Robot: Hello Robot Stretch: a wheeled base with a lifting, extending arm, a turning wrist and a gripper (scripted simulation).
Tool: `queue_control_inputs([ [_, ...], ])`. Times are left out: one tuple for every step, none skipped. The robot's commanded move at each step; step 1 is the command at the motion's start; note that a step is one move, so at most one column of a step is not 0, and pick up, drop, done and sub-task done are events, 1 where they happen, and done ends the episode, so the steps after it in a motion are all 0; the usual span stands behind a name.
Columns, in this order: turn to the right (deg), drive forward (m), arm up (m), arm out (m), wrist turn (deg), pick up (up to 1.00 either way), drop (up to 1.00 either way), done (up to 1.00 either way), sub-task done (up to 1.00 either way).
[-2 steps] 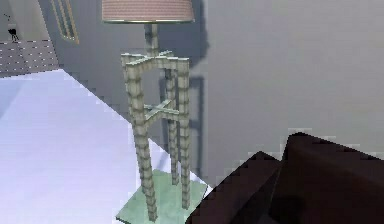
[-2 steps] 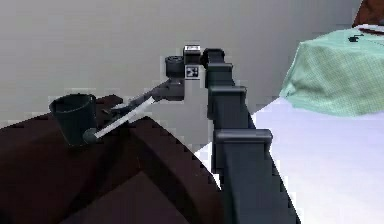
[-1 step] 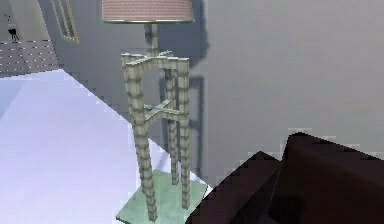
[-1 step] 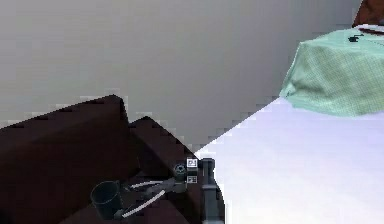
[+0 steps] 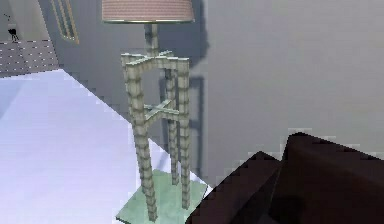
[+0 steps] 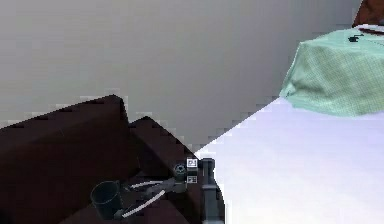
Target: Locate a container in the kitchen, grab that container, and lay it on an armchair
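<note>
Arm side view: a dark brown armchair (image 6: pixel 70 150) occupies the lower left, its back against a plain grey wall (image 6: pixel 150 50). The arm (image 6: pixel 210 200), a dark square bar, rises from the bottom edge just right of the middle, with two small white marker squares at its far end. The end effector (image 6: pixel 128 198) reaches left from there over the armchair.

A small dark cup-shaped container (image 6: pixel 103 197) sits at the tips of the thin fingers (image 6: pixel 150 184), in front of the armchair's dark upholstery. It cannot be told whether the end effector holds the container or whether the container rests on the armchair. The state of the fingers, spread or pressed together, cannot be determined either.

A pale floor (image 6: pixel 280 160) runs to the right. At the upper right stands a piece of furniture under a green checked cover (image 6: pixel 335 75); what it is cannot be confirmed.

Forward view: a floor lamp (image 5: pixel 155 120) stands against the grey wall on a square pale green base (image 5: pixel 160 205). It has a lattice-like frame of slender legs and a pink shade (image 5: pixel 148 10) at the top edge. The same dark armchair (image 5: pixel 300 185) fills the lower right corner, just beside the lamp base.
</note>
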Motion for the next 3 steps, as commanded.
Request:
queue_control_inputs([
  [0.0,0.0,0.0,0.0,0.0,0.0,1.0,0.0,0.0],
  [0.0,0.0,0.1,0.0,0.0,0.0,0.0,0.0,0.0],
  [0.0,0.0,0.0,-0.08,0.0,0.0,0.0,0.0,0.0],
])
